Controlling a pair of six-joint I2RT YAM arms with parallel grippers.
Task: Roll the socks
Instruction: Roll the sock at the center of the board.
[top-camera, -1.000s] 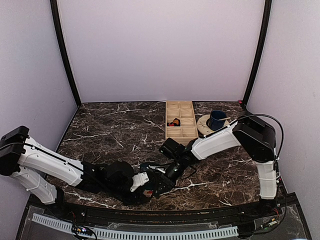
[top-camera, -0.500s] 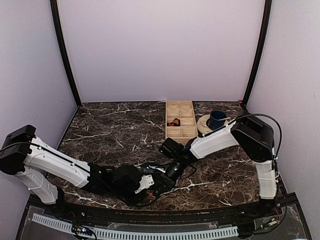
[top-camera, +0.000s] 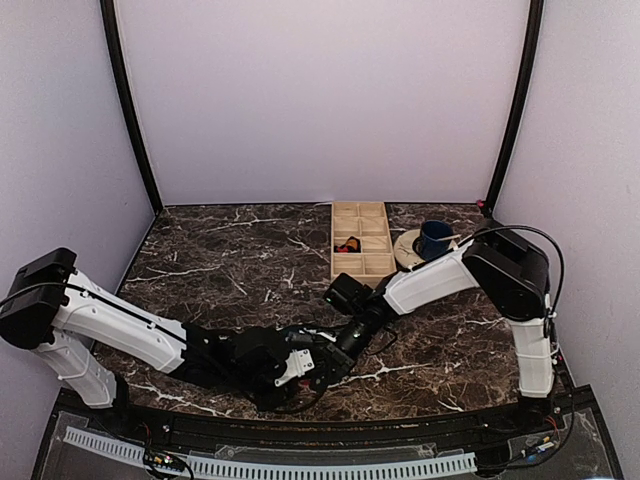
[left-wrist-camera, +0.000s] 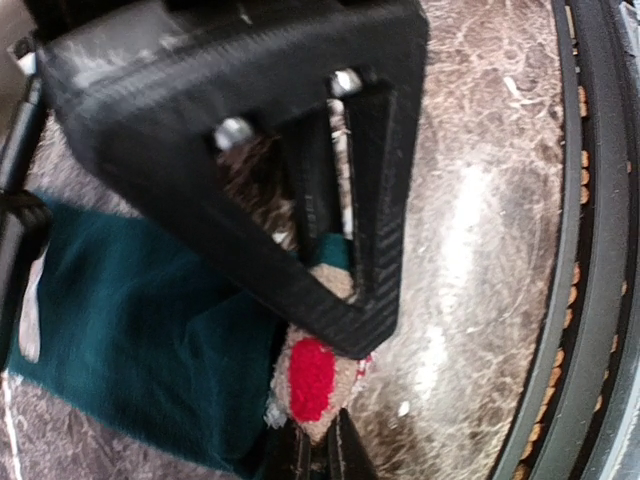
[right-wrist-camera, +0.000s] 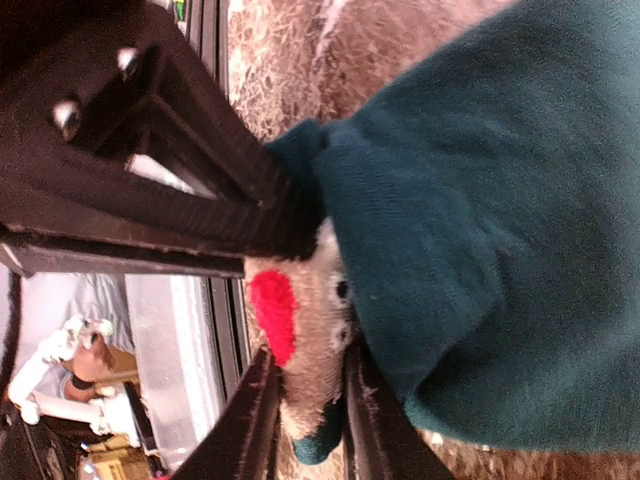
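With the left gripper (left-wrist-camera: 320, 438) nipped tight onto and the right gripper (right-wrist-camera: 308, 355) letting go of the beige, red-patched end of the teal sock (left-wrist-camera: 130, 330), which lies on the marble table (top-camera: 230, 260) by its near edge, the crowded fingers may collide or tug against each other and pull the fabric free.

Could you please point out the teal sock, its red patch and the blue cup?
teal sock (left-wrist-camera: 130, 330): left wrist view, body.
red patch (left-wrist-camera: 310, 378): left wrist view, its middle.
blue cup (top-camera: 435, 238): top external view, its wall.
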